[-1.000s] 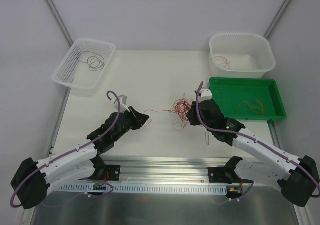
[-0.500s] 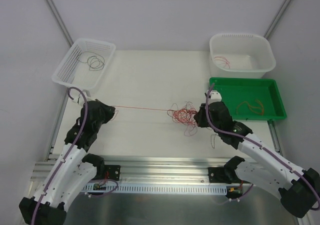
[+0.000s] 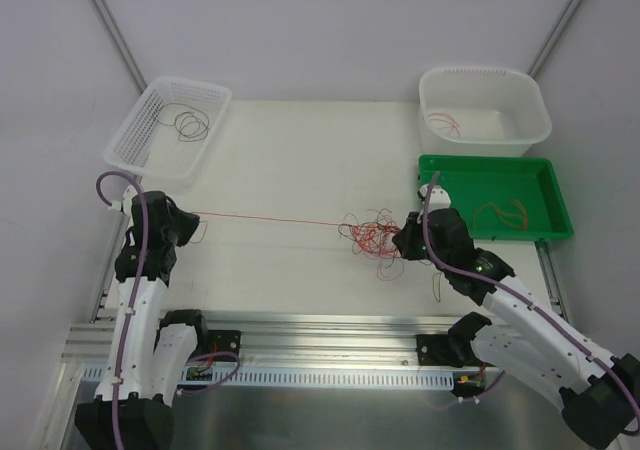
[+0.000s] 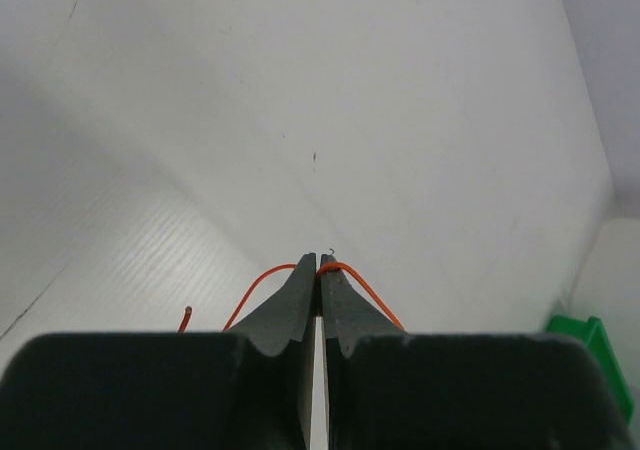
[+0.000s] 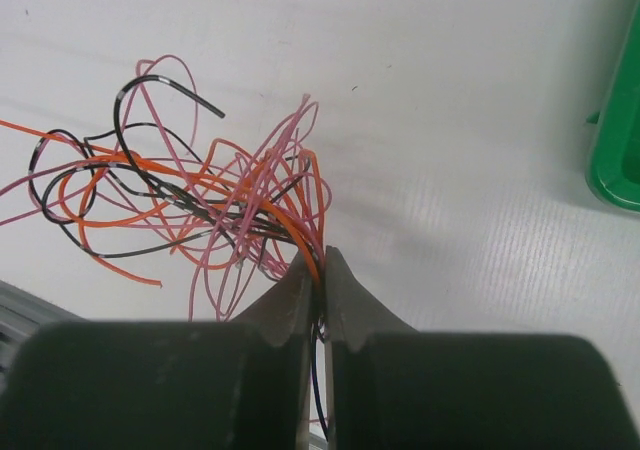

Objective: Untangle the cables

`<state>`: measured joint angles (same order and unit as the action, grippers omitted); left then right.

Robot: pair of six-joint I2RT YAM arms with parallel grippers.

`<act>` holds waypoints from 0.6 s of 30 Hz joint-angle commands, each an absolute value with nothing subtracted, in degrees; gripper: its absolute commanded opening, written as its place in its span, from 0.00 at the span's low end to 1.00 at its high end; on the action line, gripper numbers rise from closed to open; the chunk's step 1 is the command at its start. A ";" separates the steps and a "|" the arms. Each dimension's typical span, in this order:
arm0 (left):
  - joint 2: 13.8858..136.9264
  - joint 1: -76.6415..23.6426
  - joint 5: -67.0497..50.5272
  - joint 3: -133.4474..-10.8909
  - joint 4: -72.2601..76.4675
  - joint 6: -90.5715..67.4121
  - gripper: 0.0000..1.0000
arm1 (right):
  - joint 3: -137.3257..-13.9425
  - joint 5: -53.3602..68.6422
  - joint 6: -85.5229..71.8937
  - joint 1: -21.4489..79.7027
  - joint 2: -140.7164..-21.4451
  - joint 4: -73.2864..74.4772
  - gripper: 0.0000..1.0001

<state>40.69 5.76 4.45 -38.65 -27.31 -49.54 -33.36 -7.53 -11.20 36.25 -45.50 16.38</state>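
Aluminium framing point(image 3: 330, 342) lines the near edge of the white table point(image 3: 300, 160), and both arms rise from it. Just beyond, at the far left of the tabletop, the left gripper point(image 4: 320, 270) has its two dark fingers pressed flat together. They pinch one orange-red strand point(image 3: 270, 219) right at the tips. In the left wrist view the strand arches out on either side of the pinch, and a short free end shows beside the left finger. From that pinch the strand runs in a nearly straight, taut-looking line across the table to the right, ending in the tangle of cables point(image 3: 372, 238).

The tangle is right of centre on the tabletop, a loose knot of orange, pink-red and black loops, just left of the right gripper point(image 5: 322, 270). That gripper too is closed, its fingertips clamped on the right-hand edge of the knot where several orange and pink strands converge. A black strand passes down between the fingers toward the camera.

Beside the right arm, a little farther back, a green tray point(image 3: 460, 182) sits at the table's right edge. A few orange wires point(image 3: 503, 213) lie in it, apart from the tangle. At the far corners stand a white mesh basket point(image 3: 140, 142) on the left, holding dark wires point(image 3: 187, 122), and a white tub point(image 3: 490, 142) on the right, behind the tray, holding red wires point(image 3: 445, 123).
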 commanded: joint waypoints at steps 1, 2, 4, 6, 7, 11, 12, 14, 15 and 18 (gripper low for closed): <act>41.92 7.38 3.44 -37.27 -26.54 -45.45 0.00 | -35.32 -5.10 -8.44 34.98 -43.59 18.89 0.01; 42.18 7.30 2.91 -35.35 -26.37 -44.92 0.00 | -36.55 -5.01 -8.35 34.98 -43.77 19.42 0.01; 42.45 7.38 0.36 -33.15 -26.19 -43.95 0.00 | -37.79 -3.35 -7.65 34.98 -44.73 19.86 0.01; 42.28 7.21 -6.19 -29.46 -23.74 -43.25 0.05 | -39.46 1.89 -6.07 35.24 -45.96 19.60 0.01; 42.10 7.12 -8.76 -28.31 -22.60 -42.89 0.11 | -39.90 3.50 -5.46 35.59 -47.27 18.82 0.01; 41.66 5.81 -18.00 -26.01 -19.95 -40.35 0.69 | -43.06 5.19 -1.68 40.32 -50.87 18.81 0.01; 41.31 5.10 -19.50 -26.36 -19.95 -39.82 0.74 | -44.28 4.49 -1.23 41.30 -51.67 18.98 0.01; 40.87 1.68 -23.19 -27.85 -19.78 -38.59 0.82 | -45.26 4.57 -0.36 43.14 -53.60 18.90 0.01; 40.52 0.19 -23.90 -28.64 -19.51 -37.28 0.84 | -46.22 5.01 1.04 43.68 -54.14 18.81 0.01; 41.22 -6.84 -25.74 -31.90 -18.81 -35.16 0.84 | -47.81 7.10 3.94 45.17 -56.50 18.98 0.01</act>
